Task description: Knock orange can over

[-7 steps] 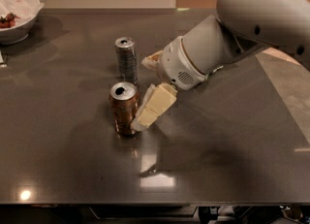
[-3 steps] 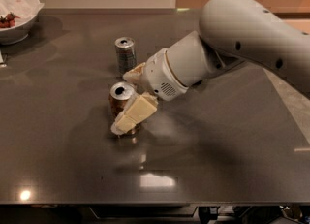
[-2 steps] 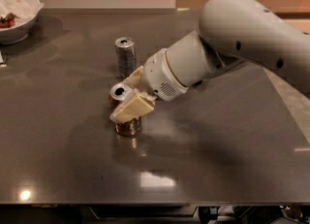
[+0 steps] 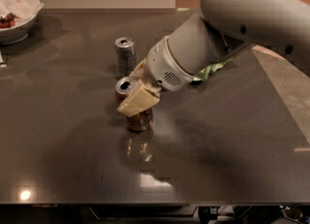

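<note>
The orange can (image 4: pixel 139 119) is near the middle of the dark table (image 4: pixel 232 136), tilted with its silver top (image 4: pixel 127 86) leaning to the left and its base just off the surface. My gripper (image 4: pixel 130 92) reaches in from the right, fingers closing around the can. The near cream finger (image 4: pixel 139 100) lies across the can's upper body and presses against it. The far finger (image 4: pixel 139 69) is behind the can, mostly hidden. The jaws clamp the can.
A slimmer silver-grey can (image 4: pixel 125 55) stands upright just behind the orange can. A white bowl (image 4: pixel 19 17) with red food sits at the far left corner. A green packet (image 4: pixel 213 68) peeks out behind my arm. The table's right edge runs close to the arm.
My gripper swung left into the orange can. The can went from upright to tilted, its base swung right.
</note>
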You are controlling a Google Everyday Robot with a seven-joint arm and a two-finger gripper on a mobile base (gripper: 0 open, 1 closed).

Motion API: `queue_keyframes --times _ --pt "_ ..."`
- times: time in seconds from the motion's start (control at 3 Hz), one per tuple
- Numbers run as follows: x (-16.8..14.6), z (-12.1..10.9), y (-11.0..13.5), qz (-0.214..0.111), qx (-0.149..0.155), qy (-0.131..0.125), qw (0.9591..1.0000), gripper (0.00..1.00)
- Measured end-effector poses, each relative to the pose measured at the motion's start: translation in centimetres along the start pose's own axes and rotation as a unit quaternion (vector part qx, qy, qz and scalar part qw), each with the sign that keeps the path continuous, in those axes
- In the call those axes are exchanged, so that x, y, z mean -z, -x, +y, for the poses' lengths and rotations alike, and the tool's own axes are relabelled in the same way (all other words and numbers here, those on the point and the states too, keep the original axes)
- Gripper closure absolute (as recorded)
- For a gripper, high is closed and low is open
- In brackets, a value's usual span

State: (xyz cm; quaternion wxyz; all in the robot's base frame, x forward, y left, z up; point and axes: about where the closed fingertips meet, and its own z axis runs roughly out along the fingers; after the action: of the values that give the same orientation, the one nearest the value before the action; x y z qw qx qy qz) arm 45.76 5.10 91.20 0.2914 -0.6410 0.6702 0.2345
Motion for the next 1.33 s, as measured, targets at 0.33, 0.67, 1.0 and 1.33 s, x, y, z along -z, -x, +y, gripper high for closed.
queue_keyframes --times 0.33,0.67,1.0,1.33 --pt "2.5 0.0 -0.5 0.063 0.012 -0.012 0.9979 1.00" --pt "4.3 0.5 -1.7 0.123 0.025 -0.012 0.9920 1.00" --pt "5.0 1.0 -3.1 0.168 0.033 -0.004 0.9852 1.00" --pt "5.1 1.8 -4.5 0.209 0.043 0.013 0.9769 1.00"
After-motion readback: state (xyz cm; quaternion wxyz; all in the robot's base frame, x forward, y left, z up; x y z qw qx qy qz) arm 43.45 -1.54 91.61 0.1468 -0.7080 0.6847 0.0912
